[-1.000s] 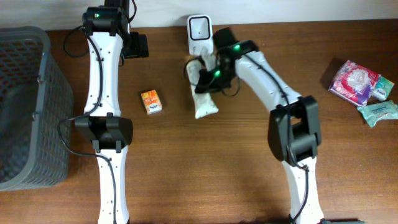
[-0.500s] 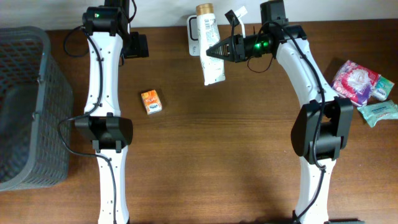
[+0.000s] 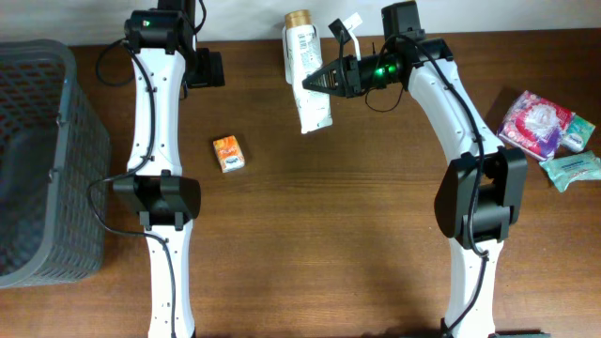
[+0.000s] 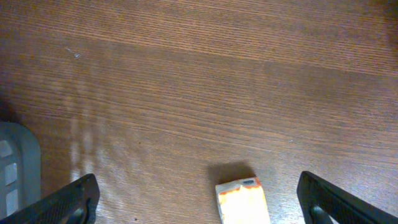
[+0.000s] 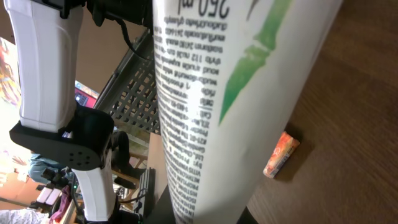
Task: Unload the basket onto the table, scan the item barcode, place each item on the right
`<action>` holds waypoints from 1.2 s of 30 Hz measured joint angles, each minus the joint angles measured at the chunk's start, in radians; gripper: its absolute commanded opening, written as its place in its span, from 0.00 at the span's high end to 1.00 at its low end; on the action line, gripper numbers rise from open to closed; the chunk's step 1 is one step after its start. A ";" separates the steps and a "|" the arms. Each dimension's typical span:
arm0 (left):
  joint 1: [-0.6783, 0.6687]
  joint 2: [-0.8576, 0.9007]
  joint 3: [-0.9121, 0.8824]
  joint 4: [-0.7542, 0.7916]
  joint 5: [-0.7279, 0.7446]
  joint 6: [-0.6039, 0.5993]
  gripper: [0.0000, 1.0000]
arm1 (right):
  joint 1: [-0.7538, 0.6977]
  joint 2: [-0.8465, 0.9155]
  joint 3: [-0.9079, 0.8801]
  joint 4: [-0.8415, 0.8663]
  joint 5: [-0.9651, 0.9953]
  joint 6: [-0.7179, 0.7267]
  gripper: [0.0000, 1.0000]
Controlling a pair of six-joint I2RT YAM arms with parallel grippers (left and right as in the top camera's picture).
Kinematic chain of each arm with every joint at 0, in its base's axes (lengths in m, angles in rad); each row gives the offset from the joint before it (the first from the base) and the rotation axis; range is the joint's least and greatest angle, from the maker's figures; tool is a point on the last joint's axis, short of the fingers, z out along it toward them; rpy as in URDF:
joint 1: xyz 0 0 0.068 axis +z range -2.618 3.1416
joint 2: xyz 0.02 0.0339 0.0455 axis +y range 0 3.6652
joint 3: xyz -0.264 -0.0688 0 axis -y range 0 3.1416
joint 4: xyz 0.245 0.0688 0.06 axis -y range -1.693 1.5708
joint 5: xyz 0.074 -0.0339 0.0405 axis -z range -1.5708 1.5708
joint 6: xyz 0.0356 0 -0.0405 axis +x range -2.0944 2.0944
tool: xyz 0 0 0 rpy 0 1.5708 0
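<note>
The item is a white tube (image 3: 310,89) with a gold cap (image 3: 299,19), green marking and black print. It hangs above the back of the table, cap toward the far edge, with my right gripper (image 3: 324,79) shut on its lower half. In the right wrist view the tube (image 5: 217,93) fills the middle and the right gripper (image 5: 205,214) clamps it at the bottom edge. I see print on it but no barcode. The scanner is hidden behind the tube. My left gripper (image 3: 203,68) stands open at the back left, and the left gripper (image 4: 199,205) holds nothing.
A small orange packet (image 3: 228,153) lies left of centre; the orange packet (image 4: 243,202) sits between the left fingers' spread, on the wood below. A grey mesh basket (image 3: 38,160) stands at the left edge. Pink (image 3: 540,122) and teal (image 3: 573,169) packets lie far right.
My right gripper has lifted the tube off the table and carried it to the back, in front of the scanner, then shifted it slightly left. The left arm has not moved.
</note>
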 measured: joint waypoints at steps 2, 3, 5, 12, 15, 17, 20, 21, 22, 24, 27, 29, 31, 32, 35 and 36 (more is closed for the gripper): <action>0.000 0.000 0.000 0.000 0.000 0.000 0.01 | 0.001 0.000 0.000 -0.031 0.028 -0.002 0.96; 0.000 0.000 0.000 0.000 0.000 0.000 0.01 | 0.003 0.000 0.000 -0.066 0.082 -0.002 0.96; 0.000 0.000 0.000 0.000 0.000 0.000 0.01 | 0.012 -0.003 0.001 -0.117 0.231 0.029 0.96; 0.000 0.000 0.000 0.000 0.000 0.000 0.01 | 0.173 -0.003 -0.016 -0.298 1.432 0.367 0.96; 0.000 0.000 0.000 0.000 0.000 0.000 0.01 | 0.187 -0.006 -0.144 -0.291 1.647 0.406 0.92; 0.000 0.000 0.000 0.000 0.000 0.000 0.01 | 0.187 -0.007 -0.242 -0.275 1.728 0.414 0.91; 0.000 0.000 0.000 0.000 0.000 0.000 0.01 | 0.187 -0.008 -0.305 -0.240 1.775 0.416 0.82; 0.000 0.000 0.000 0.000 0.000 0.000 0.01 | 0.187 -0.008 -0.305 -0.240 1.774 0.415 0.78; 0.000 0.000 0.000 0.000 0.000 0.000 0.01 | 0.187 -0.008 -0.305 -0.243 1.772 0.416 0.71; 0.000 0.000 0.000 0.000 0.000 0.000 0.01 | 0.188 -0.008 -0.305 -0.243 1.728 0.417 0.55; 0.000 0.000 0.000 0.000 0.000 0.000 0.01 | 0.210 -0.008 -0.290 -0.300 1.690 0.418 0.55; 0.000 0.000 0.000 0.000 0.000 0.000 0.01 | 0.239 -0.009 -0.185 -0.348 1.566 0.402 0.56; 0.000 0.000 0.000 0.000 0.000 0.000 0.01 | 0.260 -0.013 -0.147 -0.329 1.441 0.369 0.56; 0.000 0.000 0.000 0.000 0.000 0.000 0.01 | 0.269 -0.013 -0.145 -0.322 1.403 0.355 0.55; 0.000 0.000 0.000 0.000 0.000 0.000 0.01 | 0.271 -0.013 -0.144 -0.322 1.395 0.340 0.44; 0.000 0.000 0.000 0.000 0.000 0.000 0.01 | 0.257 -0.013 -0.144 -0.322 1.406 0.354 0.44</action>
